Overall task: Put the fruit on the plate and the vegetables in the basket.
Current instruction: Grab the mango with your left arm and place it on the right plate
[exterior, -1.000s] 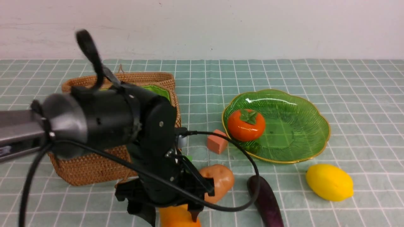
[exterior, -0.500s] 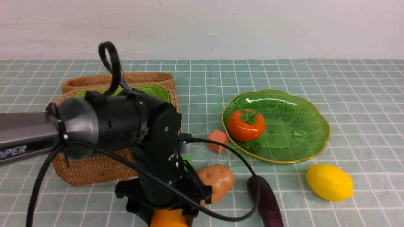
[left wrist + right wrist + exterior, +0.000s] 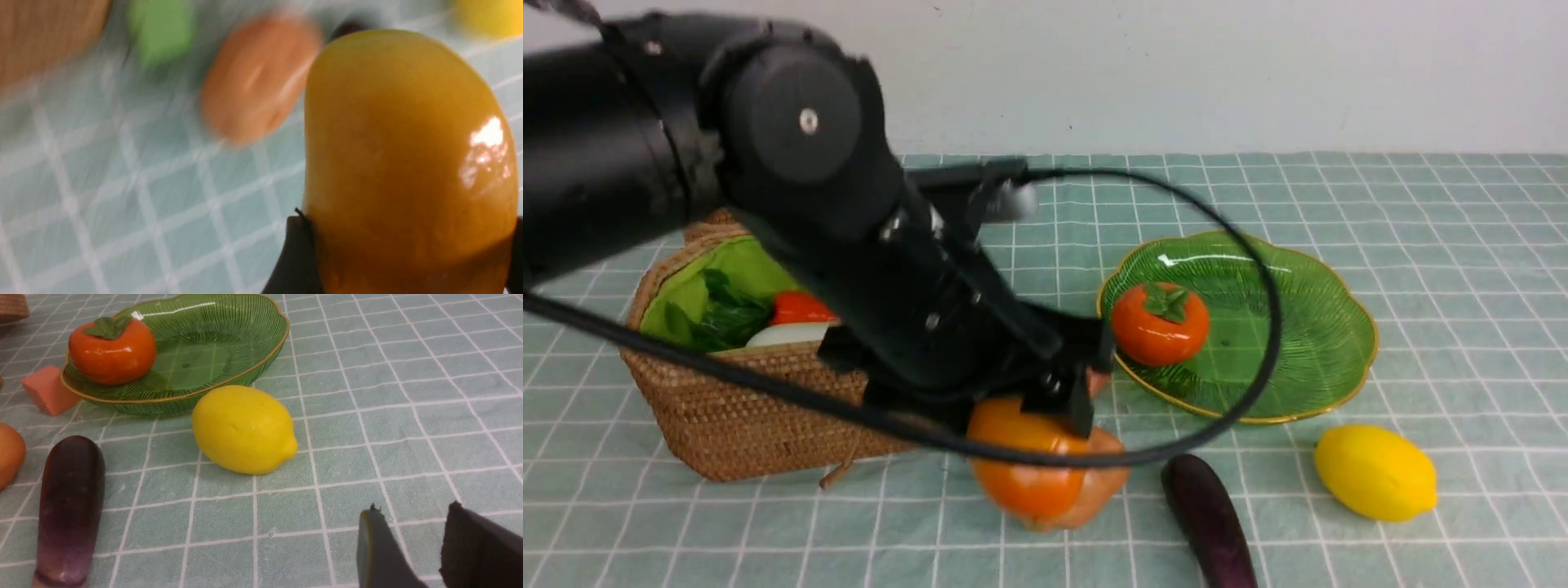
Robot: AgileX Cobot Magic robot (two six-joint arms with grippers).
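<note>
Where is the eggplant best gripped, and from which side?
Grip the eggplant across its narrow mid-body, coming straight down from above. It lies flat on the cloth, long axis running roughly toward the robot, with bare cloth on both long sides between potato and lemon; the rounded ends would likely slip.

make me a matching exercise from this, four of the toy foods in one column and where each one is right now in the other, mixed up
1. round orange-red toy persimmon
2. glossy yellow-orange oblong toy mango
3. yellow toy lemon
4. red toy pepper

A. in the brown woven wicker basket
B. directly on the green checked cloth
C. held in the left gripper
D. on the green glass plate

Pairs: 1-D, 2-C, 3-B, 4-A
</note>
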